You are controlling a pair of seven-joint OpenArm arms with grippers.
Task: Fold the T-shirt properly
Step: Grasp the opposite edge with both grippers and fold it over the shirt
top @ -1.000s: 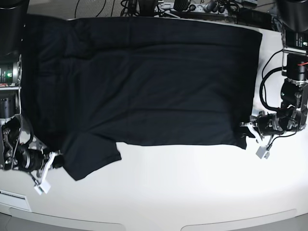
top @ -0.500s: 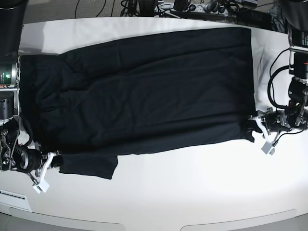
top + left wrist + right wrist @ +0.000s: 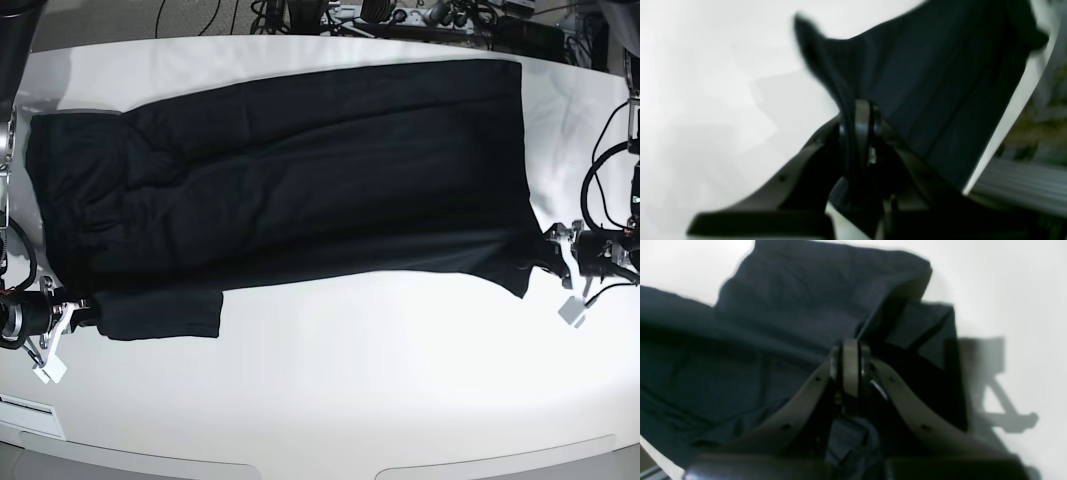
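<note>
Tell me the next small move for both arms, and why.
Probably keep drawing both grippers outward and up: the left gripper and right gripper each pinch a near corner of the T-shirt, which shows wrinkles by the sleeve.

Bright even light, glare on the white table [image 3: 400, 380]; both wrist views blurred, base view barrel-distorted.

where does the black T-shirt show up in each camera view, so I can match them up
Base: the T-shirt lies spread across the white table, pinched at its near corners by both grippers.
Left wrist: upper right, its corner running down into the shut left gripper.
Right wrist: left and centre, bunched at the shut right gripper.
Shared landmark: the white table beside the cloth.
</note>
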